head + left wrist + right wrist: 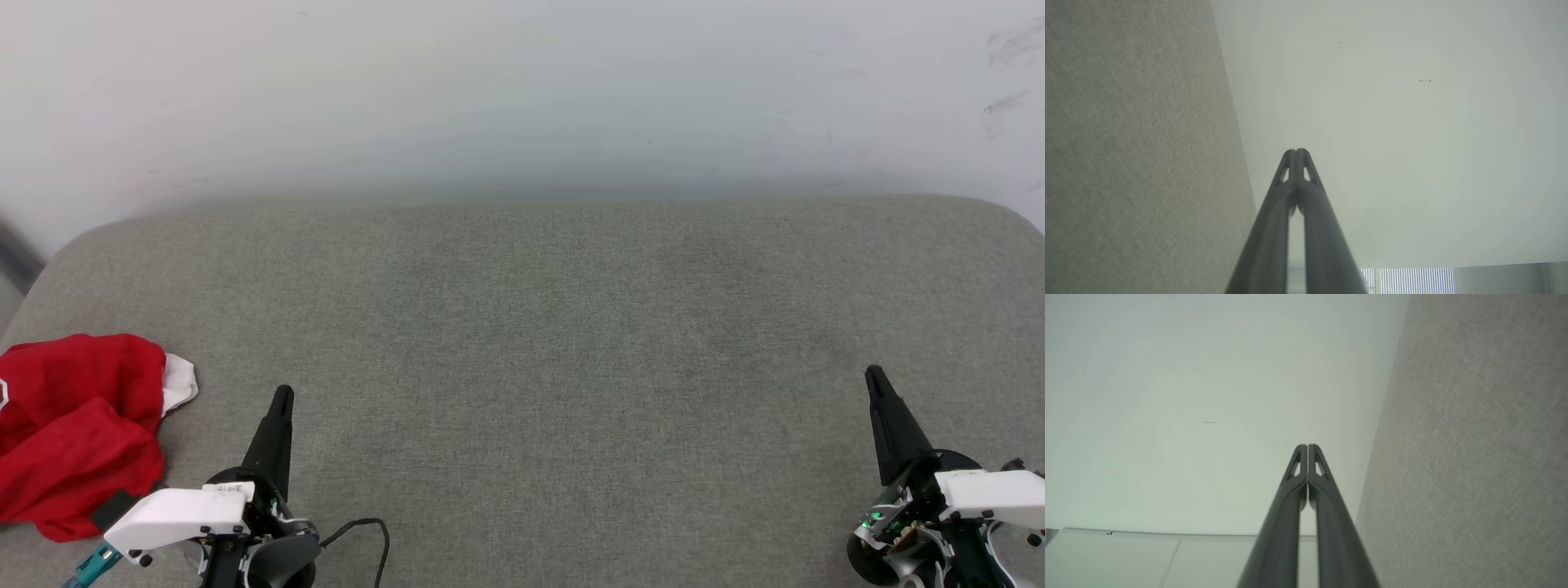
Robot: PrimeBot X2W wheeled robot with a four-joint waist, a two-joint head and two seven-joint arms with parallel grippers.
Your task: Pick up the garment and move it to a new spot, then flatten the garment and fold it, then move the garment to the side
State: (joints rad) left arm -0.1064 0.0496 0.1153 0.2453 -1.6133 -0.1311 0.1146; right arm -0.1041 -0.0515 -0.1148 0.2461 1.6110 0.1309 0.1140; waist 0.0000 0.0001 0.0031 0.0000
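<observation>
At the far left of the pad [539, 343] the garment [77, 433] lies crumpled (near the left gripper [282, 394]), not yet picked up — that gripper and the right gripper [873, 376] are clenched, empty — so next, I judge, the left must open and reach over.

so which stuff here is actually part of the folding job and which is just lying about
Part of the job:
- red shirt, bunched up at the left edge
- left gripper, fingers shut, empty, beside the shirt
- right gripper, fingers shut, empty, far right

Just there:
- grey padded surface that the shirt lies on
- black cable by the left gripper
- white wall behind
</observation>
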